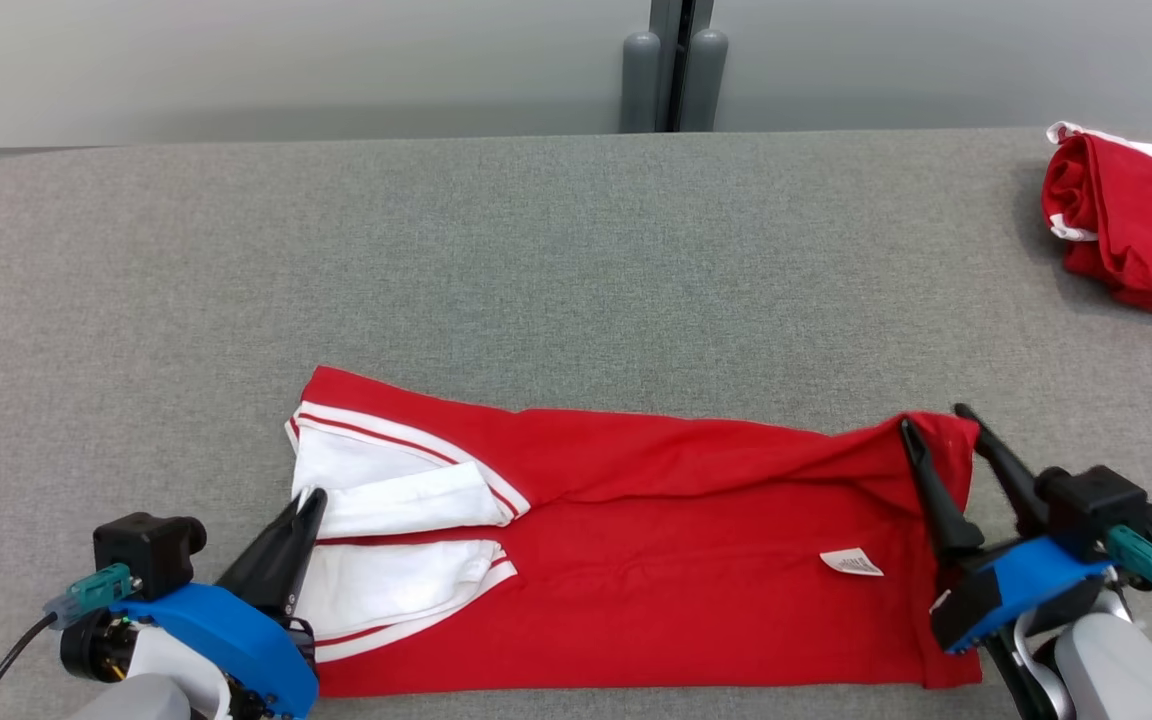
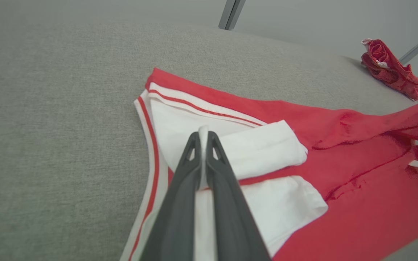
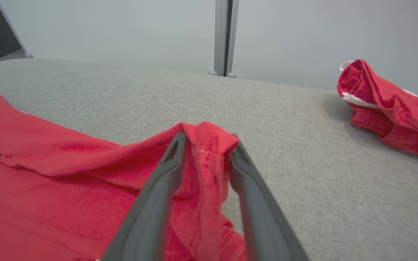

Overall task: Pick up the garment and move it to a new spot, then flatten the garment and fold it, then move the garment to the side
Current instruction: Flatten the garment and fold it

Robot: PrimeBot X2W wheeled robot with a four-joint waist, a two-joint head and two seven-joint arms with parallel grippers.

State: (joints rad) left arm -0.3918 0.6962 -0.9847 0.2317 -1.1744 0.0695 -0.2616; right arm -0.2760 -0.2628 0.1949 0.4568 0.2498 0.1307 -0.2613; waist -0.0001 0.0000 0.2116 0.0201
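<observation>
Down at the near edge, the left end effector [image 1: 311, 497] is clamped tight on a fold of white fabric at the white-trimmed end of the red garment [image 1: 656, 560]. It lies stretched sideways across the near part of the grey tabletop [image 1: 536, 250], with a small white label [image 1: 851, 563] showing. At its other end the right end effector [image 1: 933, 418] has its fingers partly apart, the raised red corner bunched loosely between them, and a second red garment [image 1: 1136, 230] sits crumpled at the tabletop's far right, well apart.
</observation>
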